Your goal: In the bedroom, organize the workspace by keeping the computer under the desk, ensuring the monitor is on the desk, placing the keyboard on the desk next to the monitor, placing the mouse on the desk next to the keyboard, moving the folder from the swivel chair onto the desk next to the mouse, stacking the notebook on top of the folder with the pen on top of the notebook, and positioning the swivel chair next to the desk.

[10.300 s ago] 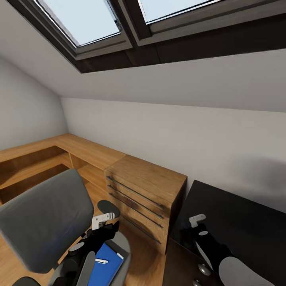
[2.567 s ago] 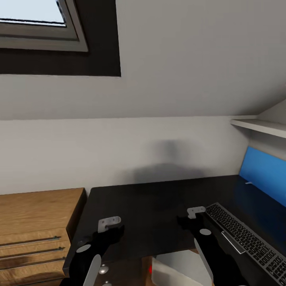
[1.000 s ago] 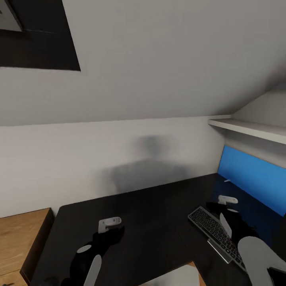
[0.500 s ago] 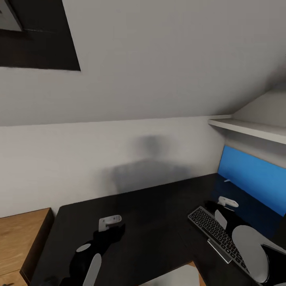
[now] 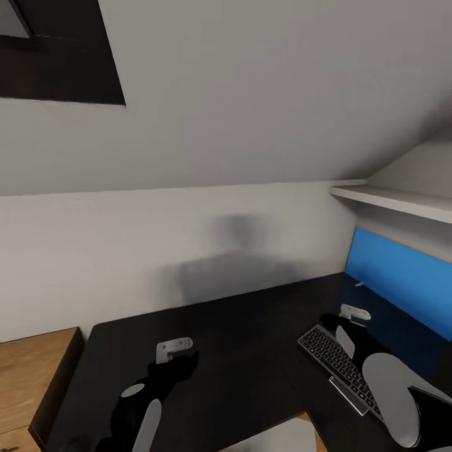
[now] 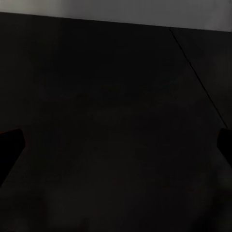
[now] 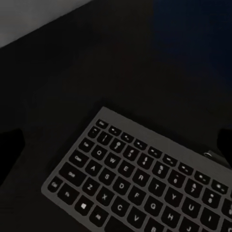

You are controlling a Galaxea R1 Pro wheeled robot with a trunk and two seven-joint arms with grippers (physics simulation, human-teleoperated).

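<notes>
Soft even light, a blurry shadow on the wall (image 5: 232, 251); both wrist views very dim.

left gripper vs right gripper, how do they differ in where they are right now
The left gripper hangs over a bare stretch of the desk, while the right gripper sits above the far end of the keyboard. The left gripper is near the desk's middle; the right gripper is close to the monitor's blue screen. Both look open and hold nothing.
</notes>
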